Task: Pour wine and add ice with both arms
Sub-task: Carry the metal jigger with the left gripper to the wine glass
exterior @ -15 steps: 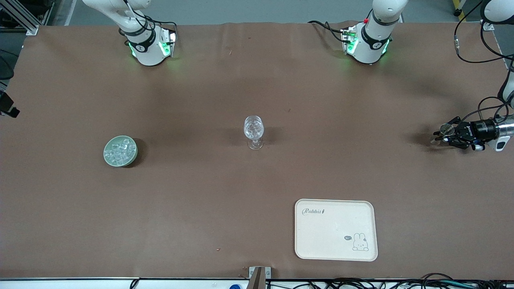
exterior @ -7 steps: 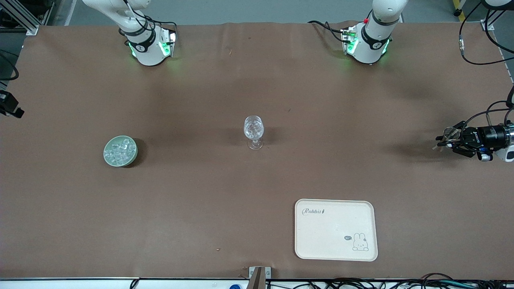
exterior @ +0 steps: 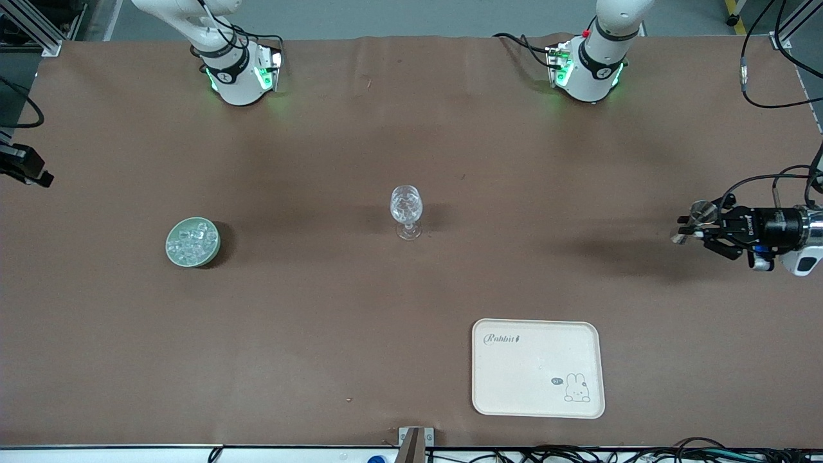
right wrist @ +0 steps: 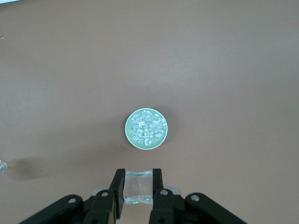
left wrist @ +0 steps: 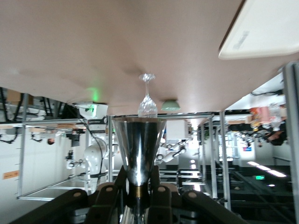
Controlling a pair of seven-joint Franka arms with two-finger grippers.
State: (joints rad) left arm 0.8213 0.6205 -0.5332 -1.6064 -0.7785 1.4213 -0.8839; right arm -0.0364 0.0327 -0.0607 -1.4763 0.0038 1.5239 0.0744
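Front view: the left gripper [exterior: 691, 226] is hanging over the table at the left arm's end, clamped on a small metal jigger cup [exterior: 701, 211]. Against the earlier frames it has risen and edged back toward the wine glass [exterior: 406, 211] after drifting outward, so the pour is likely being lined up, not yet begun. The glass is standing mid-table, clear and stemmed, with glints in its bowl; whether that is ice I cannot tell. The pale green bowl [exterior: 193, 242], toward the right arm's end from the glass, is heaped with the ice [exterior: 190, 241], small glassy cubes. The cream rabbit-print tray [exterior: 537, 368], flat with rounded corners, is lying nearer the camera than the glass.

Left wrist view: polished steel cone of the jigger cup [left wrist: 139, 147], stem pinched between both fingers, mouth pointing at the wine glass [left wrist: 147, 99].

Right wrist view: the right gripper [right wrist: 137, 189] is hovering well to the side of the bowl [right wrist: 146, 128], jaws clamped on one clear cube [right wrist: 138, 187].
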